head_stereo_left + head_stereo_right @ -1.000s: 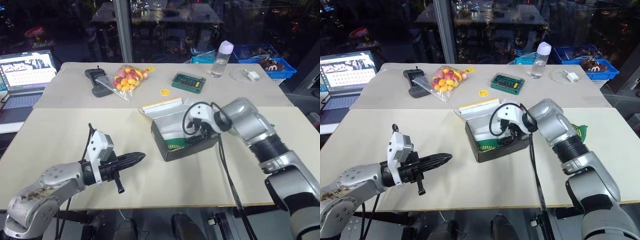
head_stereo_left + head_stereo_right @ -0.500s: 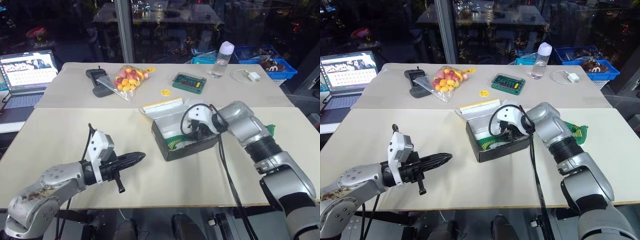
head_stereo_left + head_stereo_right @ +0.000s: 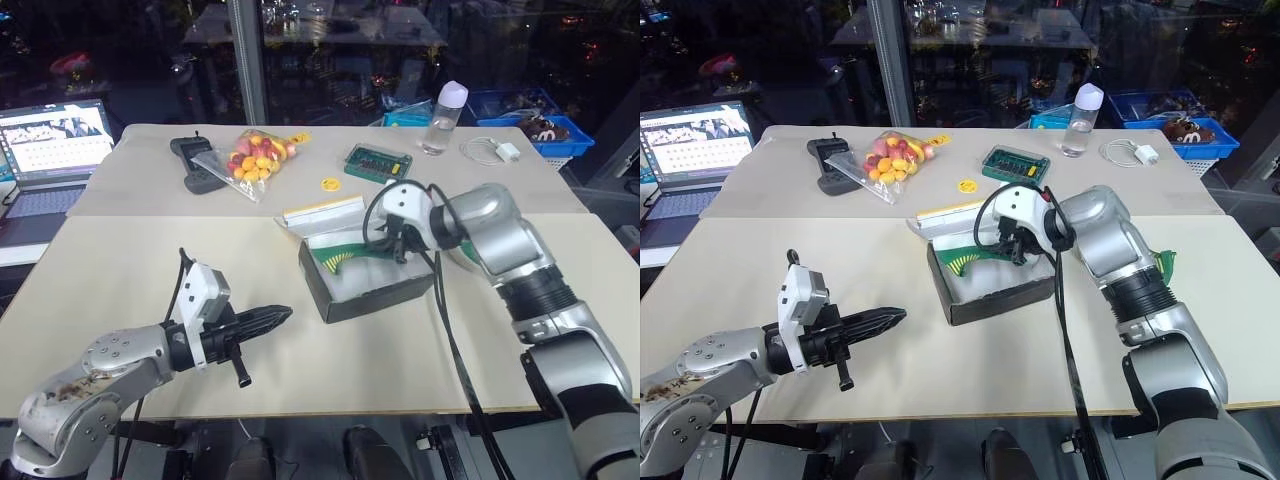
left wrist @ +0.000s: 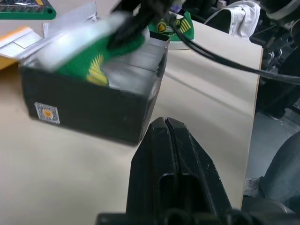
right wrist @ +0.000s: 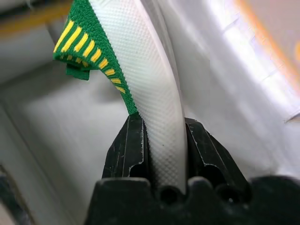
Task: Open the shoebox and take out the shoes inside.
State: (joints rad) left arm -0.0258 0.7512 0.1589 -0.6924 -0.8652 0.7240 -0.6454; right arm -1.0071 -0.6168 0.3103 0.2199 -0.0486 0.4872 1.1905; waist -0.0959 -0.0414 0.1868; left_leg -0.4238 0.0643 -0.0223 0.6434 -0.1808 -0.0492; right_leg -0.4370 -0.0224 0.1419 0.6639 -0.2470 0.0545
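Note:
The shoebox stands open mid-table, black-sided, its yellow lid folded back. My right gripper is above the box, shut on a green and white shoe that hangs over the box's white interior. The right wrist view shows the shoe's white edge pinched between the fingers. Another shoe lies on the table beyond my right arm. My left gripper hovers shut and empty over the table, left of the box and nearer the front.
At the back of the table are a bag of coloured balls, a black device, a green case, a yellow disc, a water bottle and a white charger. A laptop sits far left.
My right gripper closed on the shoe inside the box and rose, lifting the shoe above the rim. The left arm stayed still.

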